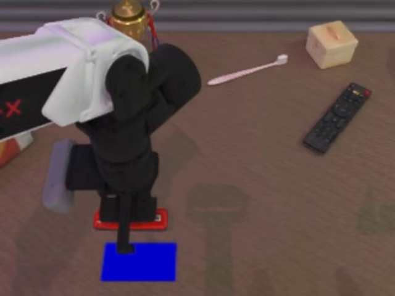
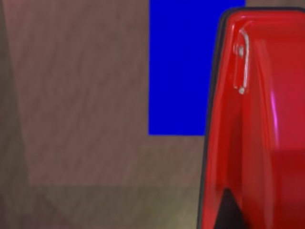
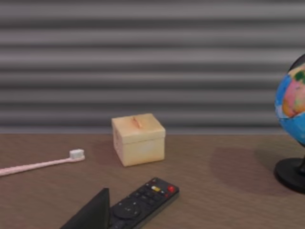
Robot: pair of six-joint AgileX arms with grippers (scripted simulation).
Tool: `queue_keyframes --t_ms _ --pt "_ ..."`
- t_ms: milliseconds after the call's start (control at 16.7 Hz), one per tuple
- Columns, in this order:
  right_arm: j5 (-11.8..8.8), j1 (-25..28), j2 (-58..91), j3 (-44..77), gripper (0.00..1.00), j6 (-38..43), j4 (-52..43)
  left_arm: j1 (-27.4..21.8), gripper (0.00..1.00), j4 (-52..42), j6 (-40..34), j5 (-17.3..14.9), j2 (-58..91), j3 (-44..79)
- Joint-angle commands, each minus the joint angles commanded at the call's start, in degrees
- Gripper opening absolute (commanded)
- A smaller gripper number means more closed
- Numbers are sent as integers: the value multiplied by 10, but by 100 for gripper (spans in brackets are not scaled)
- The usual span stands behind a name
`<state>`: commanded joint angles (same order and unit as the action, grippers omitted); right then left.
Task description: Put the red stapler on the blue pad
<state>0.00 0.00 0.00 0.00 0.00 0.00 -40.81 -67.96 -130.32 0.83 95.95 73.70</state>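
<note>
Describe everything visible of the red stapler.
The red stapler is a small, glossy, plastic-looking wedge with a dark edge and a small silvery mark at one end. It is held lengthwise across the top view above the brown table, just beyond the blue pad, not on it. The left gripper sits directly over it and hides its middle; the jaws grip it. The left wrist view shows its shiny top close up.

Stapler (image 1: 131,220) held above table's left front, just behind pad (image 1: 139,261). Remote (image 1: 337,117) far right; box (image 1: 331,44), toothbrush (image 1: 247,70) behind.
</note>
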Motion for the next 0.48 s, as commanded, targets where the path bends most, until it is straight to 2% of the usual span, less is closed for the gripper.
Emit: queue_keyframes --t_ms 180,480 --pt "0 0 0 0 100 0 0 3 0 41 3 0 11 -30" --pt "0 0 0 0 100 0 0 11 0 189 9 0 50 -127"
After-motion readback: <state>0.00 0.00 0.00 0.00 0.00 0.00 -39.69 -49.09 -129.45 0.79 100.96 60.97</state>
